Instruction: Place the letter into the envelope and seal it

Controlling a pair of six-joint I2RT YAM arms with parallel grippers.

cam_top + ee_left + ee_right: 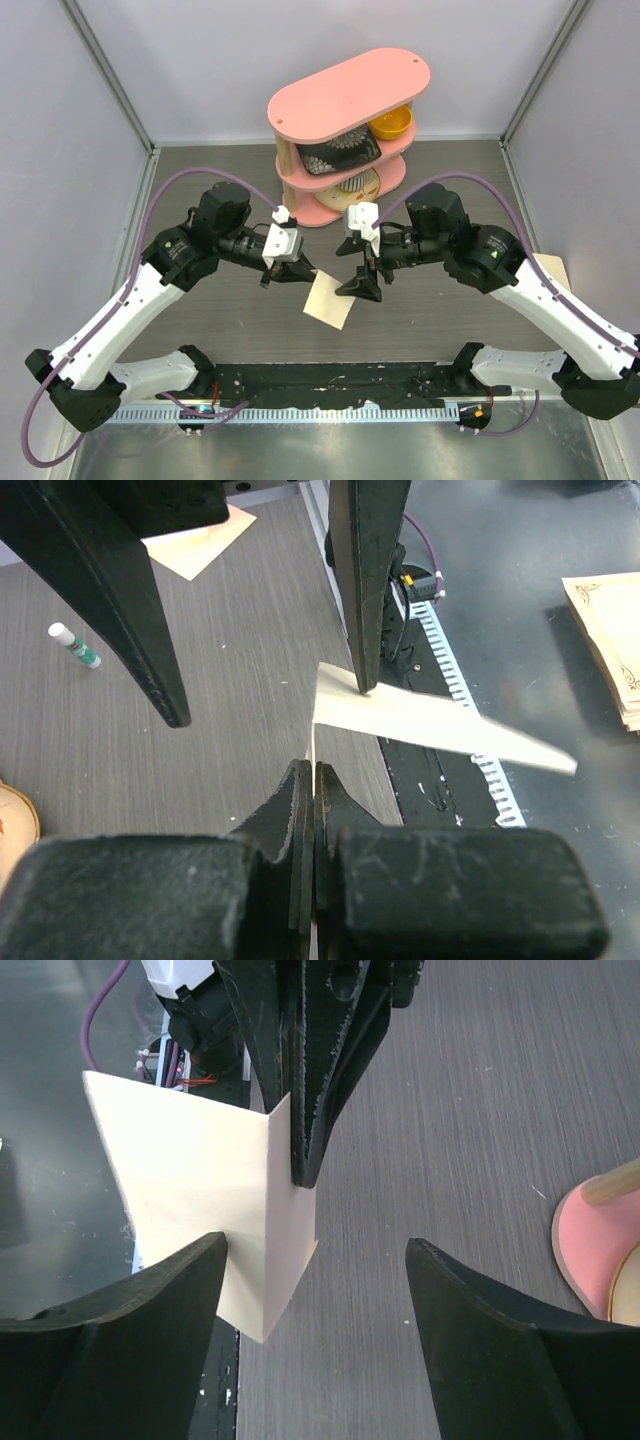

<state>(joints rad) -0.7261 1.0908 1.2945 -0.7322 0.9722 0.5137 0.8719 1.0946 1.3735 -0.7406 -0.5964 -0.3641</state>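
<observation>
Left of centre, left hand (300,268): pinched shut on one edge of the letter and holding it up off the counter. In its own wrist view, nothing but the sheet lies between its fingers.
Centre, letter (328,298): a pale cream sheet in the air between the two hands. It is bent along a crease so that one part juts toward the near side. Whether this is a finished fold I cannot tell.
Far centre, pink shelf (345,110): stands behind both hands with dishes on its tiers, and seems to play no part in the task.
Right of centre, right hand (362,283): spread wide and gripping nothing. One fingertip (362,675) touches the letter's edge, while the other stands clear of it.
Further right, glue stick (75,645): lies on the counter (230,680) beyond the right hand, with nothing touching it.
Right edge, envelope (552,268): lies flat on the counter, partly under the right arm and well apart from the letter. Its flap cannot be made out.
Done: the letter is lifted and, by my reading, is being creased to fit.
Left: completing the fold, carrying the letter to the envelope, sliding it in, and gluing and closing the flap. Most of the task remains.
</observation>
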